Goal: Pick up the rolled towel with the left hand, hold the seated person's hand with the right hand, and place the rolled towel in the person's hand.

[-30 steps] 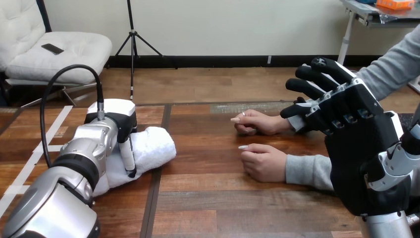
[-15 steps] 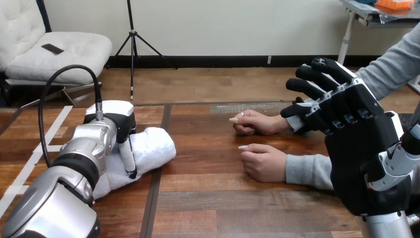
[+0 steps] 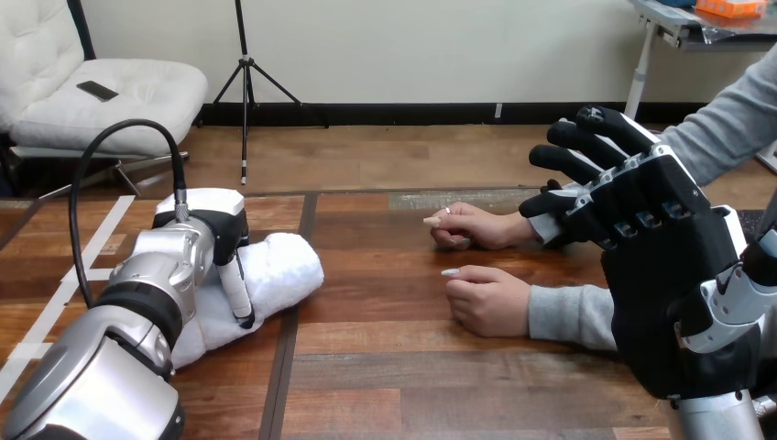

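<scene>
Near the left edge of the table [image 3: 394, 376] the left hand [image 3: 213, 231] sits on top of the towel [image 3: 279, 266], its silver forearm running in from the bottom left corner. One white-and-black digit [image 3: 239, 291] bends down over the towel's near side, tip at the lower edge of the roll, and the hand is slightly open on the towel. The white roll lies flat on the wood, slanting from the near left toward the far right, with its right end sticking out past the hand.

Right of the table's middle, two of the person's hands rest on the wood, both loosely curled and knuckles up. The far hand [image 3: 476, 225] lies just behind the near hand [image 3: 487, 299], with a small gap between them. Neither holds anything.

At the right edge the right hand [image 3: 664, 266] is raised above the table, back toward me, fingers [image 3: 586, 137] spread wide and only slightly bent, empty. Only its lowest fingertip stands by the far hand's wrist. I cannot tell whether the two touch.
</scene>
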Controlling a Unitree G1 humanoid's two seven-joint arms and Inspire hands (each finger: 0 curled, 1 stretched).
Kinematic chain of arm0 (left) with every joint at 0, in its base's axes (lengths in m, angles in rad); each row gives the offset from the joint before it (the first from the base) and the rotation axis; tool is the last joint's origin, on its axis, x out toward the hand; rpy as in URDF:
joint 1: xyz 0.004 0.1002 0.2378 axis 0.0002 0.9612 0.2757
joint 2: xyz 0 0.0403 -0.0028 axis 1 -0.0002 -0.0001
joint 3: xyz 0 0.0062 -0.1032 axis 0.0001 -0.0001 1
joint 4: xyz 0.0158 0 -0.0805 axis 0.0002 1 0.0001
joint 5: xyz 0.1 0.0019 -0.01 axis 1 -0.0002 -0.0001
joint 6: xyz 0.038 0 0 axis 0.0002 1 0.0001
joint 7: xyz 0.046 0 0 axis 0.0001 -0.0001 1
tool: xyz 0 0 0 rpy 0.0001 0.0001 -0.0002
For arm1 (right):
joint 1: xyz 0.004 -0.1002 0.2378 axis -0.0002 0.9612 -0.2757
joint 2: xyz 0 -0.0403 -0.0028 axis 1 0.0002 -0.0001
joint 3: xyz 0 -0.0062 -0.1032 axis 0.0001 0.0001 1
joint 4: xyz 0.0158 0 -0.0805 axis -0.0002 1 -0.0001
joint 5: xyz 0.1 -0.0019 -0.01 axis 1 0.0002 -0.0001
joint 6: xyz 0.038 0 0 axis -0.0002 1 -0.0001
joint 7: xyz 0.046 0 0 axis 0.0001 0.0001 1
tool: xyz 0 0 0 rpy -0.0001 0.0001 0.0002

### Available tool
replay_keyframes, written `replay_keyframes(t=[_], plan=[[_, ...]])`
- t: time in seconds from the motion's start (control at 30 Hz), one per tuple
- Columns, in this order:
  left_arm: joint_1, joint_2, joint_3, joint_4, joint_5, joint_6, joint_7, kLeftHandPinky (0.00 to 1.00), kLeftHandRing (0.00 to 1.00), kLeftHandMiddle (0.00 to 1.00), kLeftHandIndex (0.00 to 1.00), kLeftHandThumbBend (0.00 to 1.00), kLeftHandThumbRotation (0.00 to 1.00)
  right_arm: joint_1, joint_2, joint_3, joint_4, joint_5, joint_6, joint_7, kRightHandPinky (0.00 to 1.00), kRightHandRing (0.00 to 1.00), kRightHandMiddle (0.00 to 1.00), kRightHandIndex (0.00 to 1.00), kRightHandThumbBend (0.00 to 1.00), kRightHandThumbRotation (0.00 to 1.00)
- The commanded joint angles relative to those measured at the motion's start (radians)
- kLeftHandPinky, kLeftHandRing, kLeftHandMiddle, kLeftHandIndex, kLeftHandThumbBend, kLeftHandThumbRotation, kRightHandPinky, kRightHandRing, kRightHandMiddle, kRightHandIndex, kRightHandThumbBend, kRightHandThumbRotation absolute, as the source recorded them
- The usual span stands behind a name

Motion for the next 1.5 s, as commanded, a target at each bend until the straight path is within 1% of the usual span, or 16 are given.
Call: replay_keyframes(t=[0.0,0.1,0.3,0.47,0.7,0.73,0.9,1.0,1.03,1.1,1.3,1.33,1.47], plan=[[-0.025,-0.014,0.007,-0.007,-0.004,-0.005,-0.016,0.42,0.55,0.64,0.67,0.88,0.13,-0.030,-0.001,-0.005,-0.040,0.000,-0.002,-0.004,0.56,0.75,0.77,0.76,0.96,1.00],[-0.025,-0.013,0.009,-0.008,-0.004,-0.008,-0.017,0.43,0.56,0.65,0.68,0.88,0.13,-0.032,-0.001,-0.005,-0.038,-0.001,-0.005,-0.003,0.56,0.75,0.77,0.76,0.96,1.00],[-0.026,-0.014,0.015,-0.008,-0.004,-0.007,-0.025,0.42,0.54,0.63,0.69,0.90,0.15,-0.032,-0.003,-0.005,-0.036,-0.001,-0.007,-0.001,0.56,0.75,0.77,0.76,0.96,1.00],[-0.028,-0.016,0.020,-0.009,-0.005,-0.002,-0.034,0.42,0.54,0.62,0.70,0.93,0.18,-0.033,-0.004,-0.005,-0.036,0.001,-0.005,0.002,0.56,0.75,0.77,0.76,0.96,1.00],[-0.038,-0.020,0.015,-0.007,0.003,0.012,-0.073,0.43,0.57,0.65,0.71,0.96,0.24,-0.032,-0.004,-0.006,-0.036,0.001,-0.006,0.002,0.56,0.75,0.77,0.76,0.96,1.00],[-0.038,-0.020,0.016,-0.008,0.002,0.012,-0.078,0.43,0.56,0.65,0.69,0.97,0.26,-0.032,-0.004,-0.006,-0.036,0.001,-0.005,0.002,0.56,0.75,0.77,0.76,0.95,1.00],[-0.041,-0.020,0.012,-0.011,0.006,0.010,-0.095,0.42,0.55,0.64,0.64,0.99,0.30,-0.031,-0.003,-0.005,-0.037,0.002,-0.004,0.001,0.57,0.76,0.77,0.77,0.95,1.00],[-0.041,-0.020,0.008,-0.013,0.011,0.010,-0.100,0.42,0.55,0.64,0.64,1.00,0.34,-0.029,-0.002,-0.004,-0.039,0.000,-0.003,-0.002,0.57,0.76,0.77,0.77,0.96,1.00],[-0.042,-0.020,0.007,-0.013,0.013,0.010,-0.102,0.43,0.56,0.65,0.65,1.00,0.36,-0.029,-0.002,-0.004,-0.040,0.000,-0.003,-0.003,0.57,0.76,0.77,0.77,0.96,1.00],[-0.042,-0.021,0.007,-0.014,0.014,0.010,-0.107,0.43,0.56,0.65,0.66,1.00,0.37,-0.029,-0.002,-0.004,-0.039,0.000,-0.004,-0.001,0.57,0.76,0.77,0.77,0.96,1.00],[-0.042,-0.023,0.005,-0.013,0.020,0.008,-0.114,0.40,0.50,0.59,0.61,1.00,0.41,-0.029,0.000,-0.003,-0.037,-0.004,-0.008,-0.001,0.57,0.76,0.77,0.77,0.95,1.00],[-0.042,-0.023,0.004,-0.014,0.022,0.007,-0.113,0.38,0.47,0.56,0.58,1.00,0.42,-0.029,0.001,-0.003,-0.038,-0.006,-0.009,-0.003,0.57,0.75,0.77,0.76,0.95,1.00],[-0.042,-0.024,-0.004,-0.013,0.031,0.009,-0.113,0.36,0.44,0.53,0.55,1.00,0.43,-0.028,0.001,-0.002,-0.040,-0.007,-0.007,-0.005,0.56,0.75,0.77,0.76,0.95,1.00]])
